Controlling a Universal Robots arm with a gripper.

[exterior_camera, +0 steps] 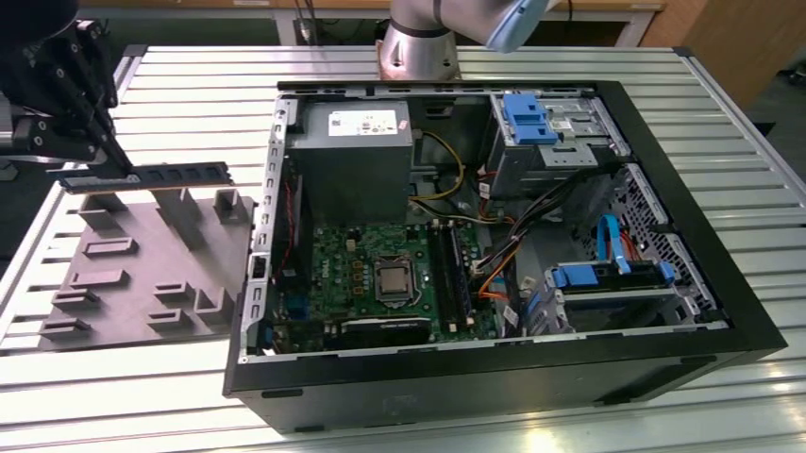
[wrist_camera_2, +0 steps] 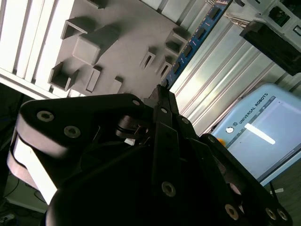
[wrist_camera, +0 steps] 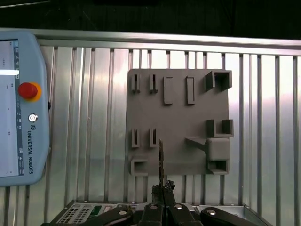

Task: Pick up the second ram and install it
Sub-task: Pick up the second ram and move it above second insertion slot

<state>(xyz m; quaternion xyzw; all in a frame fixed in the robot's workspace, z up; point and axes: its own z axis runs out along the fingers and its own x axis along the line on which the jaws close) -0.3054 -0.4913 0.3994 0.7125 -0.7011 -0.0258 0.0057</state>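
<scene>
Pickup is the step in hand, and it looks about done. At the upper left of the exterior view the claw [exterior_camera: 120, 173] is pinched narrow on the ram stick [exterior_camera: 176, 173], near the middle of it. The stick is level and points toward the exterior view's right. It hangs well above the grey tray [exterior_camera: 126, 283] on the tabletop [exterior_camera: 189, 85] and seems not to touch it. In the first wrist view the ram stick [wrist_camera: 161, 157] shows as a thin dark line coming out of the claw's tips, over the tray's little pockets.

The open computer case [exterior_camera: 504, 377] sits in the middle and right of the exterior view, well apart from the stick. Inside it is the green board [exterior_camera: 365, 255] with long black slots [exterior_camera: 450, 269] beside the square chip. The stick is not in a slot yet. I cannot tell which slot is free.

I think the putting-in part calls for care. The stick has to go over the case wall, line up long-ways with a slot, and be pushed down evenly. A tilt could make it jam.
</scene>
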